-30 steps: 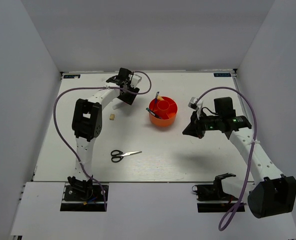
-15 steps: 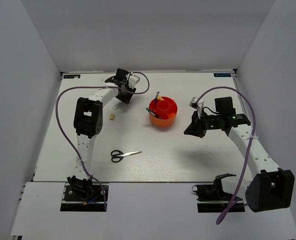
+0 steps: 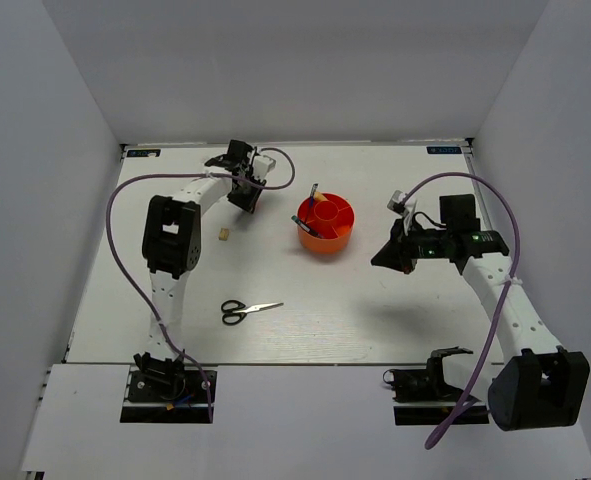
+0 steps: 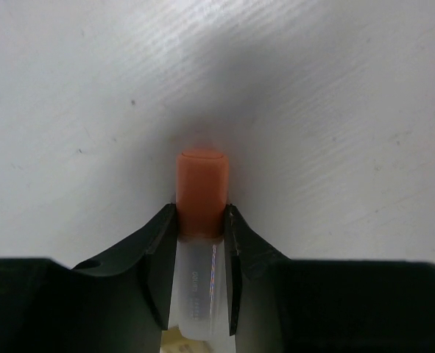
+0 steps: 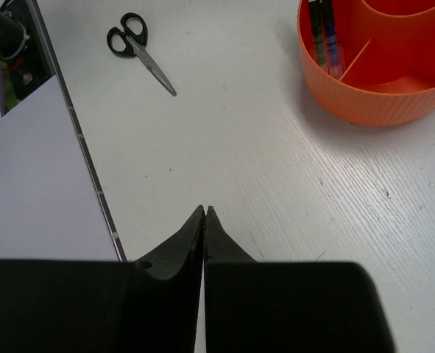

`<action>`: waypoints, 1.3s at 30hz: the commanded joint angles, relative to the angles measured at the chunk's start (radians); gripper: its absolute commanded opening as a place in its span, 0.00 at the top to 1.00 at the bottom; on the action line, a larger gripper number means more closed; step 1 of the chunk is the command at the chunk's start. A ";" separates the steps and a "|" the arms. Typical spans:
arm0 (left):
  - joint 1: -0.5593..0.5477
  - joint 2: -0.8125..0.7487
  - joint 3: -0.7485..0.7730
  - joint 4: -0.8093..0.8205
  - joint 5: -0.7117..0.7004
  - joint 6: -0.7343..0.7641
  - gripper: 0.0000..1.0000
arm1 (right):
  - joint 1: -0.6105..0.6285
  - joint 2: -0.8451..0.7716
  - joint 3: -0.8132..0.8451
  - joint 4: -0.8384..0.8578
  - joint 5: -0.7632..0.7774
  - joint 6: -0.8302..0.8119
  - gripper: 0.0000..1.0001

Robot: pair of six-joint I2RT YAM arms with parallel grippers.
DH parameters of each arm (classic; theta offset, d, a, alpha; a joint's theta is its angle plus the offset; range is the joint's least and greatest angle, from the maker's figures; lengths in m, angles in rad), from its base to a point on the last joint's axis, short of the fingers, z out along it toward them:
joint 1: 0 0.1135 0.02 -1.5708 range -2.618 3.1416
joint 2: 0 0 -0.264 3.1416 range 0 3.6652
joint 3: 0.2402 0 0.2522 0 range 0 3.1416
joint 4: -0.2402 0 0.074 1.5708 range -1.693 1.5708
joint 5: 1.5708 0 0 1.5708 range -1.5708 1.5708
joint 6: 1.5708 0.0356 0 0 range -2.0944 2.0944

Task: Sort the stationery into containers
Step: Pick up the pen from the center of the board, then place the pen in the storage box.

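My left gripper (image 3: pixel 246 193) is at the far left-centre of the table. In the left wrist view it (image 4: pixel 201 218) is shut on the orange-capped white marker (image 4: pixel 201 193), cap pointing away, just over the table. The round orange-red organizer cup (image 3: pixel 326 225) stands mid-table with dark pens (image 3: pixel 309 225) in its ring; it also shows in the right wrist view (image 5: pixel 379 95) with the pens (image 5: pixel 322 37). Black-handled scissors (image 3: pixel 248 310) lie near the front left and show in the right wrist view (image 5: pixel 140 51). A tan eraser (image 3: pixel 223 235) lies left of the cup. My right gripper (image 3: pixel 380 261) is shut and empty, right of the cup; in its own view it (image 5: pixel 204 212) hangs over bare table.
White walls close in the table on the left, back and right. The table's front edge (image 5: pixel 92 184) runs beside the left arm's base mount (image 5: pixel 11 59). Purple cables (image 3: pixel 125 200) loop along both arms.
My right gripper has drifted a little to the right, away from the cup. My left gripper has dipped slightly over the marker's spot. The cup, scissors and eraser have not moved.
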 commanded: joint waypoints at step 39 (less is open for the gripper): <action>-0.257 -0.237 -0.293 1.379 0.304 -0.764 1.00 | -0.159 0.022 -0.074 -0.147 -0.390 -0.381 1.00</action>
